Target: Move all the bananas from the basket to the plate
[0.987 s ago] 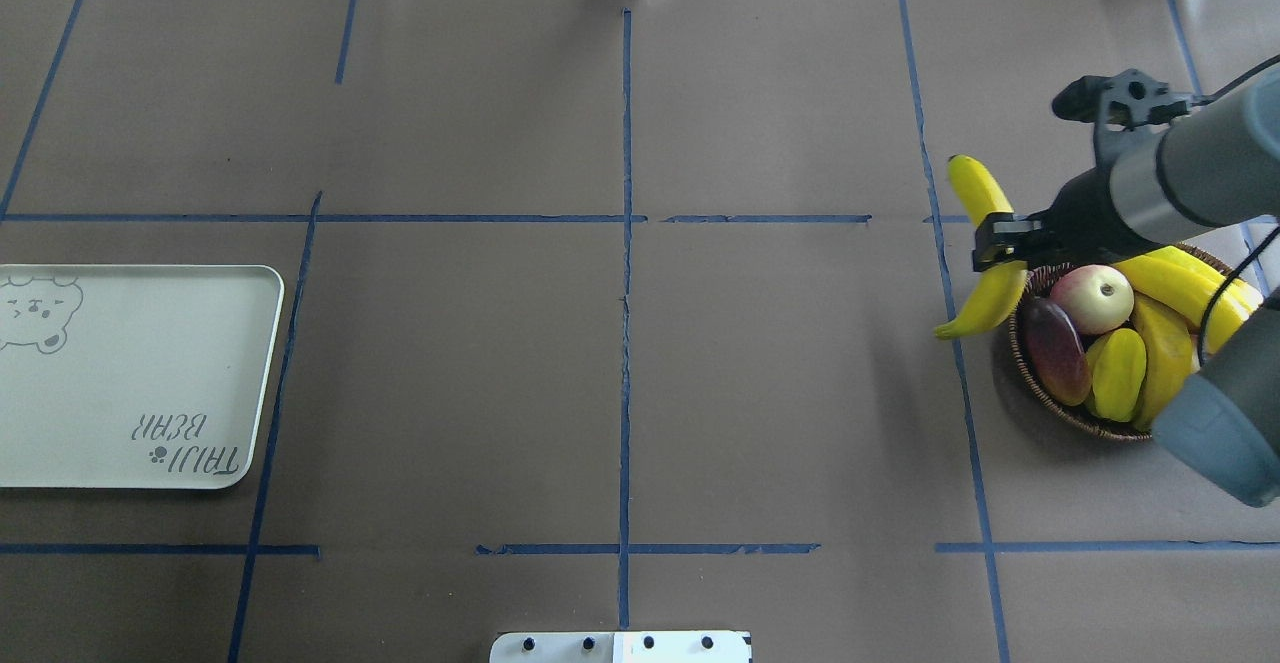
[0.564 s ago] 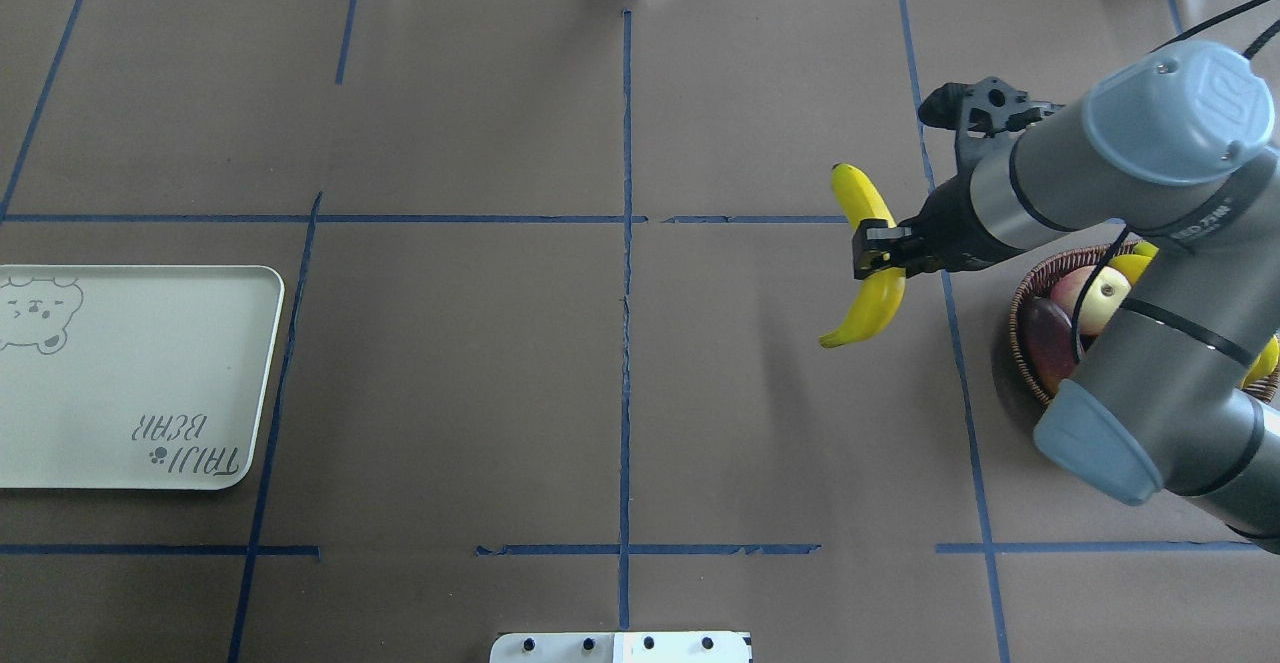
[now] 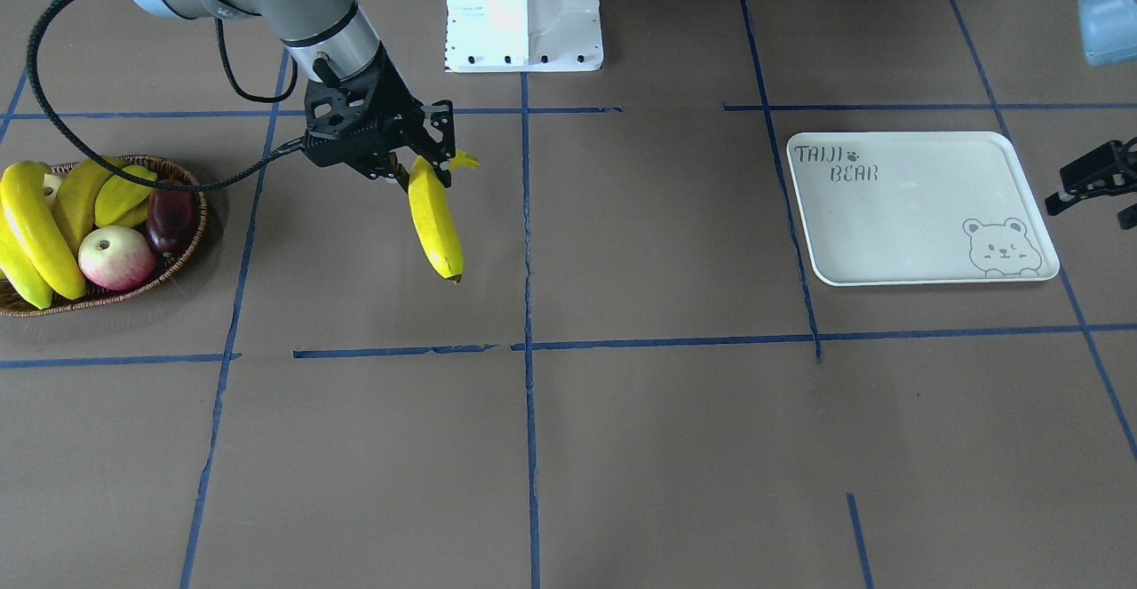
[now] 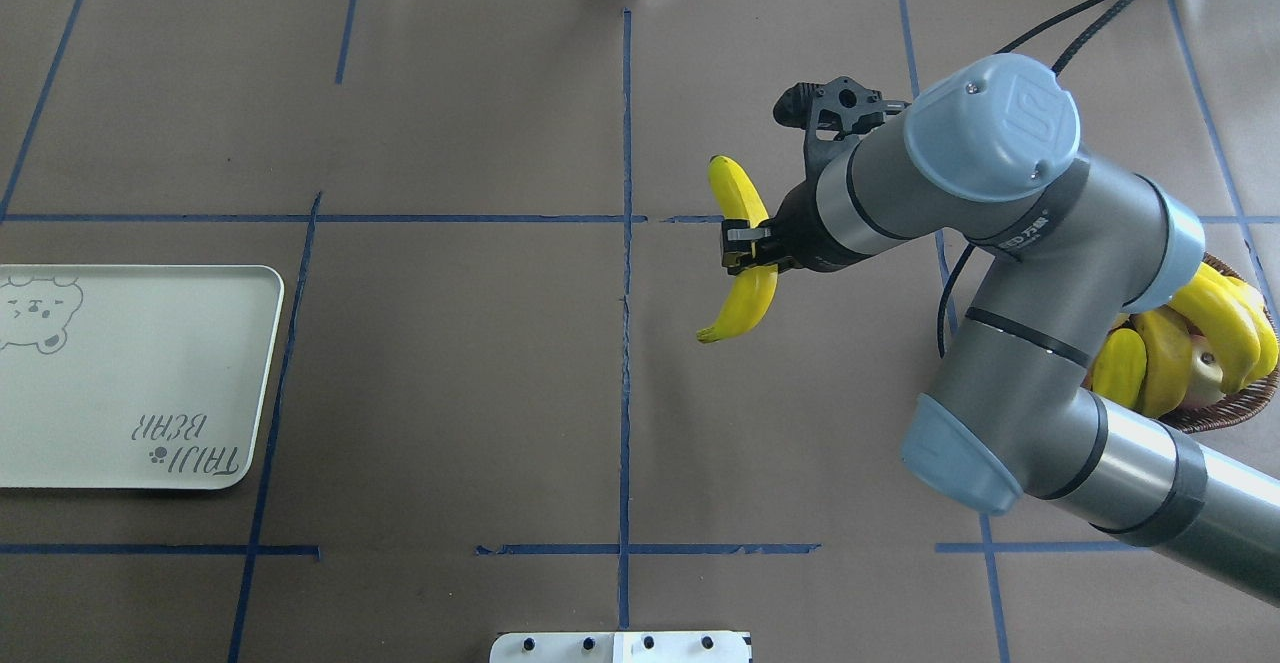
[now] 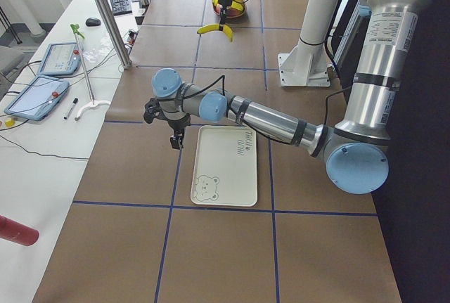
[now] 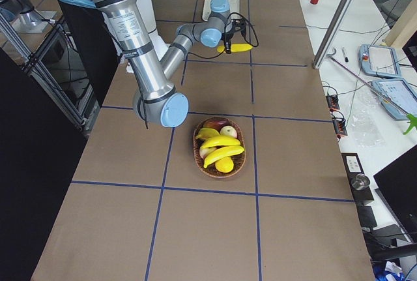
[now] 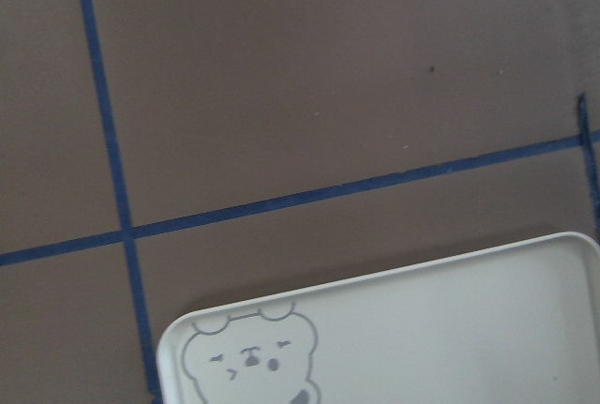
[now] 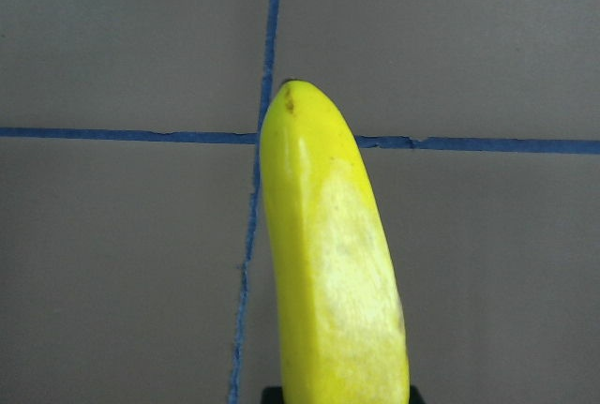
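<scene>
The words "TAIJI BEAR" are printed in grey on the flat white rounded-corner rectangular tray (image 3: 897,216), beside a small paw mark (image 3: 853,155); from overhead they are seen upside down. A "UR" logo is embossed on the light-blue round joint cap (image 4: 985,128). The small white lettering on the grey arm tube (image 4: 1040,243) cannot be read.

4 bananas (image 3: 435,220), 1 basket (image 3: 182,256), 1 plate (image 3: 897,216)

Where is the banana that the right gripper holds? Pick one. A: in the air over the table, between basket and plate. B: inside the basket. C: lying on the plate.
A: the right gripper is shut on the banana over brown table paper, apart from basket and plate.
</scene>
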